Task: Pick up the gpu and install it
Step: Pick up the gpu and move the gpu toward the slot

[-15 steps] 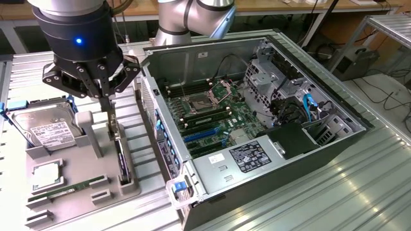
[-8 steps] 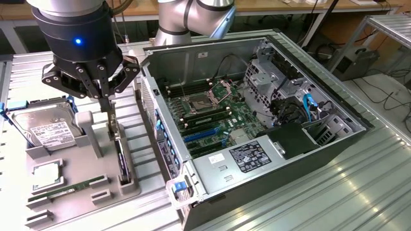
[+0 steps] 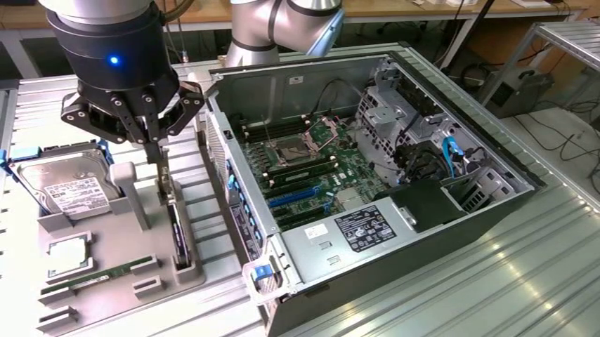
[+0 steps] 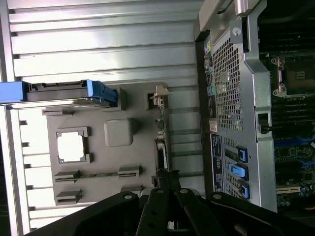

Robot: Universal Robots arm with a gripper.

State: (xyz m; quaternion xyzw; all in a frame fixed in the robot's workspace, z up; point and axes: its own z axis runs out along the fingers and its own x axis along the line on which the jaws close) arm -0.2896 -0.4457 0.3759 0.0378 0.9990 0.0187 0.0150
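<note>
Beneath claw [image 3: 157,149], on edge in tray [image 3: 122,242] slot: gpu [image 3: 176,232]. Claw closed tight, pinching gpu's top edge. Beside claw, toward exterior view's right: open case [image 3: 310,84].

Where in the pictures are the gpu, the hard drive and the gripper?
gpu [image 3: 178,239]: exterior view, black card body.
hard drive [image 3: 73,193]: exterior view, white label.
gripper [image 3: 153,142]: exterior view, between closed fingertips.
</note>
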